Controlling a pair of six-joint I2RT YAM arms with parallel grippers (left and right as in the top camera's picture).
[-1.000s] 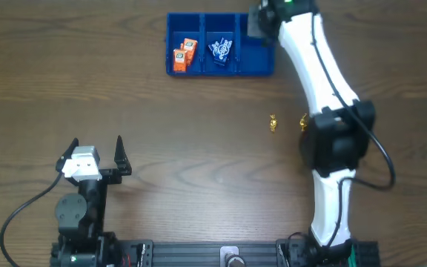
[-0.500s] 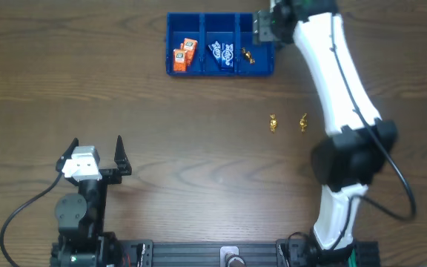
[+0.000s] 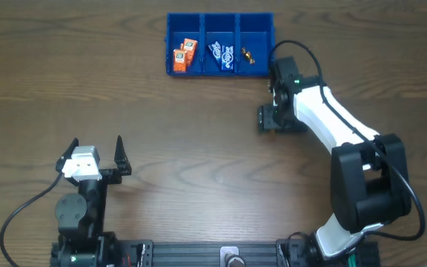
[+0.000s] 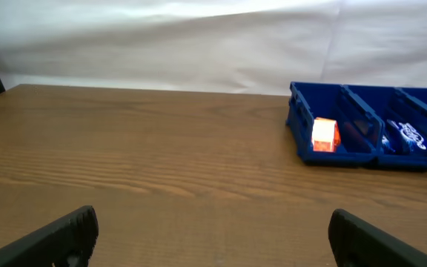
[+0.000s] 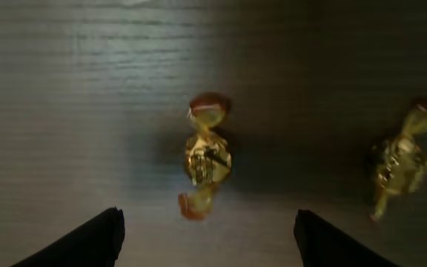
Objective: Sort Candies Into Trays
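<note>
A blue three-compartment tray [image 3: 221, 72] sits at the far middle of the table. Its left bin holds orange candies [image 3: 186, 53], the middle bin blue-and-white candies [image 3: 221, 52], and the right bin one gold candy [image 3: 249, 55]. My right gripper [image 3: 270, 119] hangs open just in front of the tray's right end. Directly beneath it lies a gold-wrapped candy [image 5: 206, 159], centred between the fingers of the right gripper [image 5: 207, 245]. A second gold candy [image 5: 399, 159] lies beside it, outside the fingers. My left gripper [image 3: 98, 152] rests open near the left base, holding nothing.
Bare wooden tabletop surrounds everything. From the left gripper [image 4: 213, 245], the tray [image 4: 296, 126] stands well off, with an orange candy [image 4: 324, 134] visible in its nearest bin. A white backdrop rises behind the table's far edge.
My right gripper left the tray's right bin, where a gold candy now lies, and came down over the two gold candies on the table. The left arm stayed still.
</note>
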